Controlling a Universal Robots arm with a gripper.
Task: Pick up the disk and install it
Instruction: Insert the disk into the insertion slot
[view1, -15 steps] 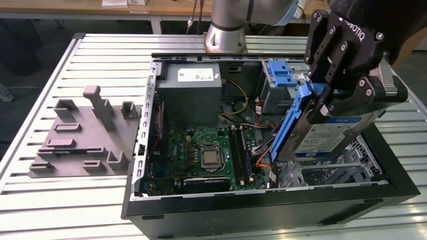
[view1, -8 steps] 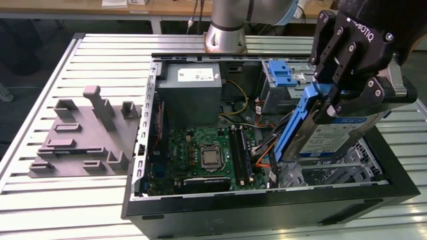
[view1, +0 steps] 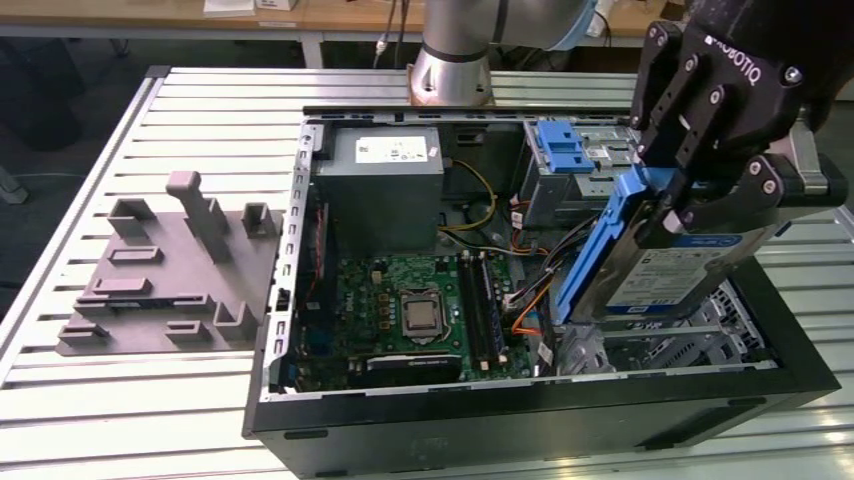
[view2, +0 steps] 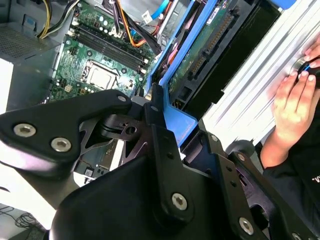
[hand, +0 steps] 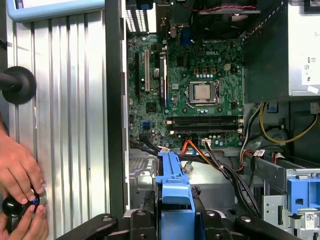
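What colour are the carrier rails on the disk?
Blue rails on the disk; clearest in the exterior view.

Light: bright, even, overhead.
Glare: soft sheen on table slats (view1: 174, 400).
Shadows: faint; dim pockets in the case (view1: 534, 420) under the gripper (view1: 714, 205).

Loose cables (view1: 523, 298) crowd the drive cage (view1: 707, 345) beside the disk (view1: 674, 275).

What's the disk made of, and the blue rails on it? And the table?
The disk looks like dull silvery metal under a paper-like label. Its blue rails look like smooth moulded plastic. The table seems to be aluminium: pale grey, ribbed slats with a soft sheen.
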